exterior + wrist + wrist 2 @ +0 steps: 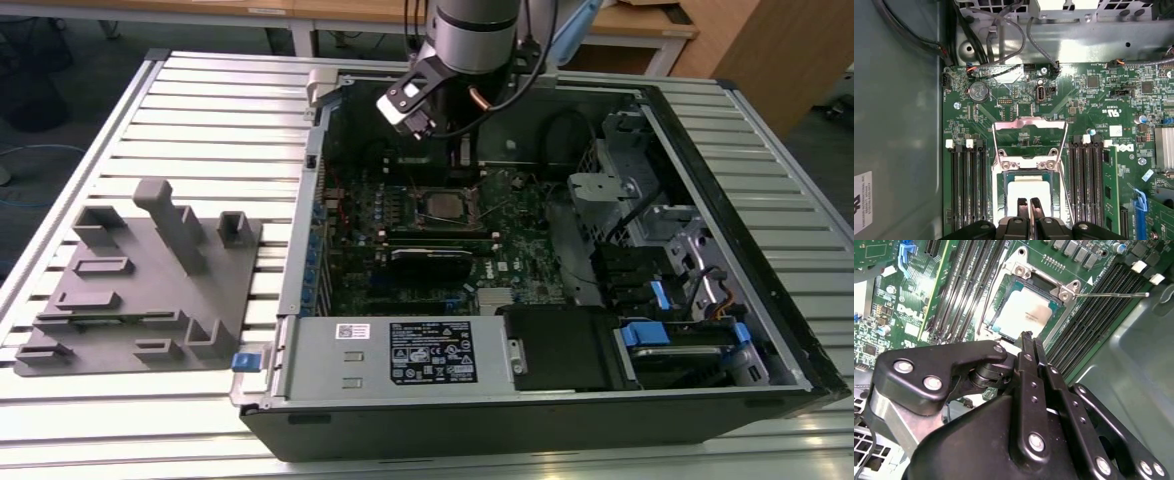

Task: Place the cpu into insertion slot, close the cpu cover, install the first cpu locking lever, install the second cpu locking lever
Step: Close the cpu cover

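The cpu (1023,315) lies flat in the insertion slot (1004,332) on the green motherboard (1094,115), its silver top showing in both wrist views (1029,190). The cpu cover (1029,121), a thin silver frame, stands flipped open off the slot. Two thin locking levers (1114,294) (985,305) stick out unlatched on either side of the slot. My gripper (1027,335) hangs just above the cpu's edge, nearly shut. In the exterior view the gripper (410,118) is inside the open computer case, above the cpu (441,207).
Black memory slots (966,185) flank the socket on both sides. Loose cables (999,30) run along the case wall near the board's edge. The silver labelled power supply (427,352) sits at the case's near side. A grey fixture plate (134,280) lies at the exterior view's left.
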Robot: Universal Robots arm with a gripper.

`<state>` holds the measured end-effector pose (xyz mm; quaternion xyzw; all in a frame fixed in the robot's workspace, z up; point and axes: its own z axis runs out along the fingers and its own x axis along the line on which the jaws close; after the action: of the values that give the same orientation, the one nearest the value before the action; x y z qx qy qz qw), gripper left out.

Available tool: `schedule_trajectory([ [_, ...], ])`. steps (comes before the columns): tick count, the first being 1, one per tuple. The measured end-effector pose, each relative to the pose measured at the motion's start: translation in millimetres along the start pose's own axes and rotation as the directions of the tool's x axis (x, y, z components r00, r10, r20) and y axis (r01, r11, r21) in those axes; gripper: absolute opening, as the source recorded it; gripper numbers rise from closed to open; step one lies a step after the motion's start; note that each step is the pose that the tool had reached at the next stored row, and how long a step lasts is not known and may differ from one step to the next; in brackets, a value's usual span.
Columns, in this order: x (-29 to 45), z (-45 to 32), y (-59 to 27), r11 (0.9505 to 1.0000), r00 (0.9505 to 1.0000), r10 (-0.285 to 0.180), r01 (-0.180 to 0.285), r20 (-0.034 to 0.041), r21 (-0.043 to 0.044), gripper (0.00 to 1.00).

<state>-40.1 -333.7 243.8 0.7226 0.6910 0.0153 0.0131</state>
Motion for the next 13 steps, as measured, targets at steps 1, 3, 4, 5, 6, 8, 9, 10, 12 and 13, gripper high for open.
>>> schedule_trajectory([
  [1, 0.0, -1.3, 0.1, 1.0000, 1.0000, 0.000, 0.000, -0.0001, 0.0000, 0.16],
  [3, 0.0, -3.7, 0.2, 1.0000, 1.0000, 0.000, 0.000, -0.0001, -0.0001, 0.16],
  [4, 0.0, -4.9, 0.2, 1.0000, 1.0000, 0.000, 0.000, 0.0000, 0.0000, 0.16],
  [5, 0.0, -6.0, 0.2, 1.0000, 1.0000, 0.000, 0.000, 0.0001, 0.0001, 0.16],
  [6, 0.0, -7.1, 0.3, 1.0000, 1.0000, 0.000, 0.000, 0.0000, 0.0000, 0.16],
  [8, 0.0, -9.3, 0.4, 1.0000, 1.0000, 0.000, 0.000, 0.0000, 0.0000, 0.16],
  [9, 0.0, -10.0, 0.4, 1.0000, 1.0000, 0.000, 0.000, 0.0000, 0.0000, 0.16],
  [10, 0.1, -10.0, 0.4, 1.0000, 1.0000, 0.000, 0.000, -0.0002, -0.0001, 0.16],
  [12, 0.1, -10.0, 0.4, 1.0000, 1.0000, 0.000, 0.000, -0.0004, -0.0001, 0.16],
  [13, 0.1, -10.1, 0.4, 1.0000, 1.0000, 0.000, 0.000, -0.0002, -0.0001, 0.16],
])
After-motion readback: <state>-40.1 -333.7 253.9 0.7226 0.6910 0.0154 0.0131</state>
